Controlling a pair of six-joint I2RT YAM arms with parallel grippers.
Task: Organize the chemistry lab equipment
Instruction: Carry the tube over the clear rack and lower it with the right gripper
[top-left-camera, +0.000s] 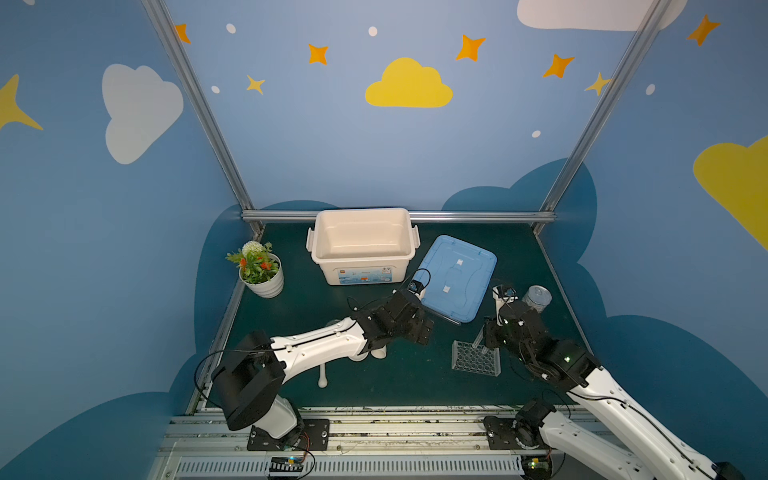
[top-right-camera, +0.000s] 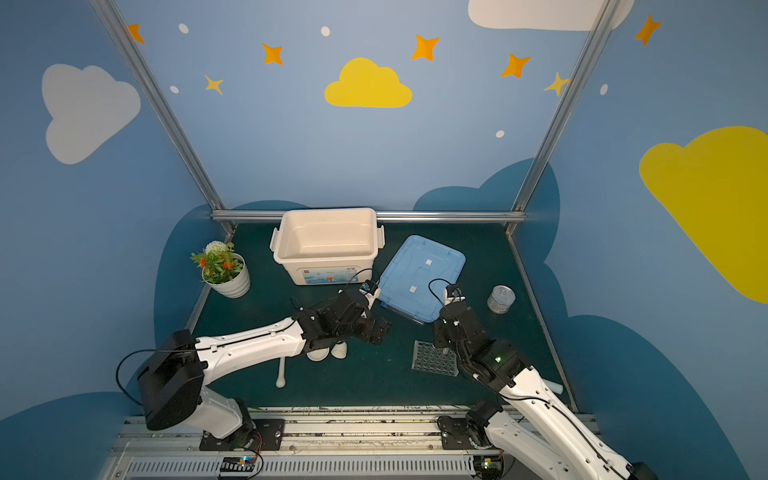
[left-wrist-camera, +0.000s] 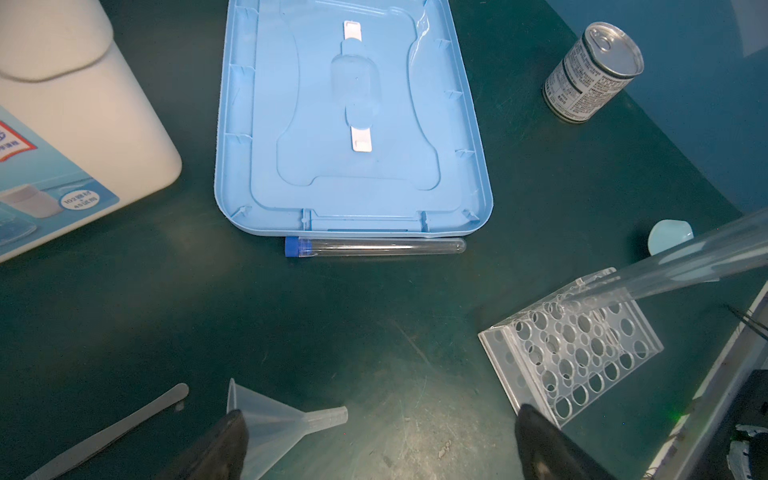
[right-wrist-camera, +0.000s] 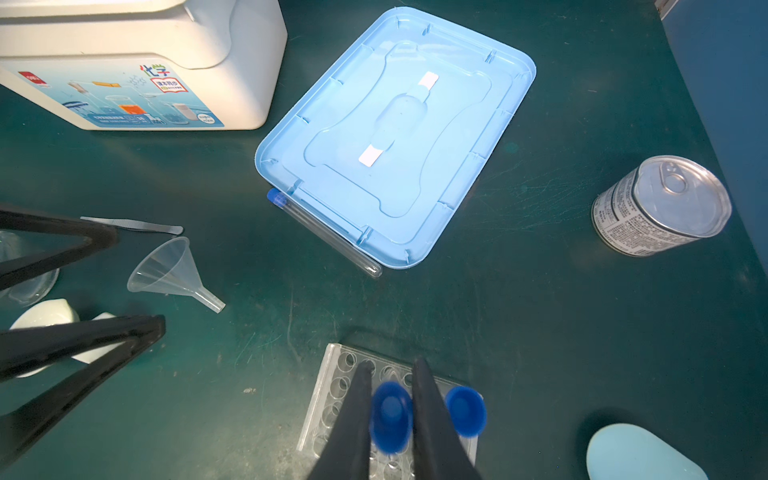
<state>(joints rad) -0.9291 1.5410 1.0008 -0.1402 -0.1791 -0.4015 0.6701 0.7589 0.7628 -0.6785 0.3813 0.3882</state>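
My right gripper (right-wrist-camera: 392, 365) is shut on a blue-capped test tube (right-wrist-camera: 390, 415), held tilted with its lower end at the holes of the clear rack (left-wrist-camera: 569, 345). Beside it a second capped tube (right-wrist-camera: 465, 411) stands in the rack (top-left-camera: 476, 358). A third tube (left-wrist-camera: 374, 246) lies against the blue lid's edge. My left gripper (left-wrist-camera: 381, 413) hangs open over bare mat, between the clear funnel (left-wrist-camera: 274, 419) and the rack. Metal tweezers (left-wrist-camera: 116, 428) lie beside the funnel. The white bowl (right-wrist-camera: 45, 316), pestle (top-left-camera: 323, 376) and glass flask (right-wrist-camera: 25, 282) sit under the left arm.
An open white bin (top-left-camera: 361, 245) stands at the back, with its blue lid (top-left-camera: 457, 276) lying to its right. A metal can (top-left-camera: 537, 297) is at the far right, a potted plant (top-left-camera: 262, 270) at the back left, and a pale blue scoop (right-wrist-camera: 640, 453) near the right arm.
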